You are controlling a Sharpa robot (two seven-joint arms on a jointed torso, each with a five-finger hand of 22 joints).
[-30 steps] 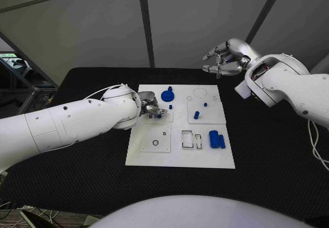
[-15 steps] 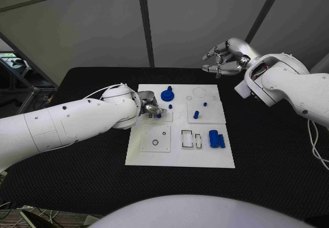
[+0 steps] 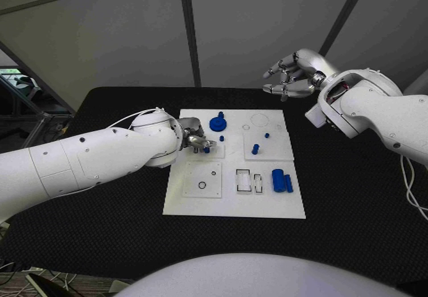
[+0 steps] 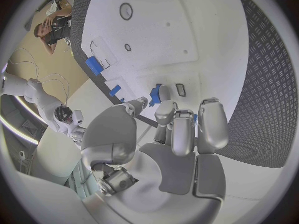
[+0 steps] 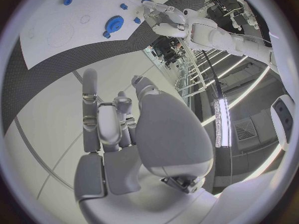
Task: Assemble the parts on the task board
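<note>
Parts: left hand [image 3: 198, 142], left of frame centre, pinches a small blue part [image 3: 207, 149] over the task board [image 3: 234, 207]; right hand [image 3: 292, 73], upper right, hangs curled, holding nothing; a tilted part could jam or slip.

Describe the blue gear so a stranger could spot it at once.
Start at the white task board in the middle of the black table. On its far edge, just beyond the left hand, sits the blue gear: the only toothed round piece; its neighbours are plain pegs.
</note>
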